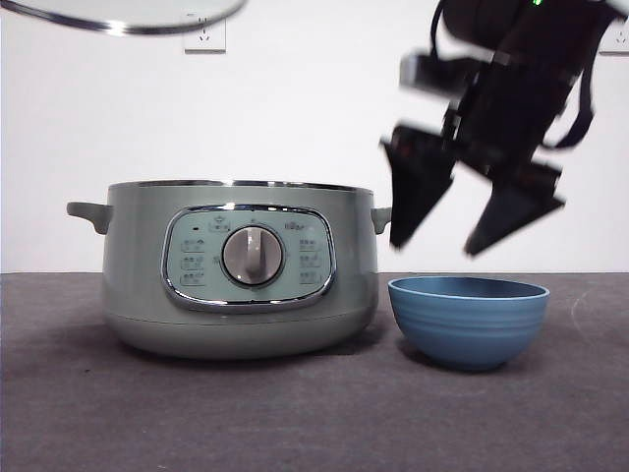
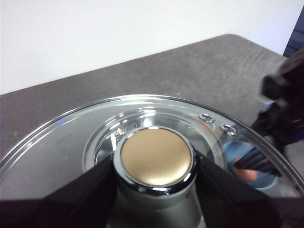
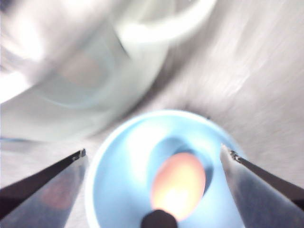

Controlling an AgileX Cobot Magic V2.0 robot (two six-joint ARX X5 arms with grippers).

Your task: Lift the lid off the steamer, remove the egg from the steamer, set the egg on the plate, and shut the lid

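The glass lid hangs high at the top left, well above the open sage-green steamer. My left gripper is shut on the lid's knob. The reddish-brown egg lies in the blue plate, a small bowl just right of the steamer. My right gripper hangs open a little above the plate and holds nothing. In the front view the plate's wall hides the egg. Through the lid's glass, the left wrist view shows the egg.
A white wall with a power socket stands behind the dark grey table. The steamer's side handle sits close to the right gripper's left jaw. The steamer shows blurred in the right wrist view.
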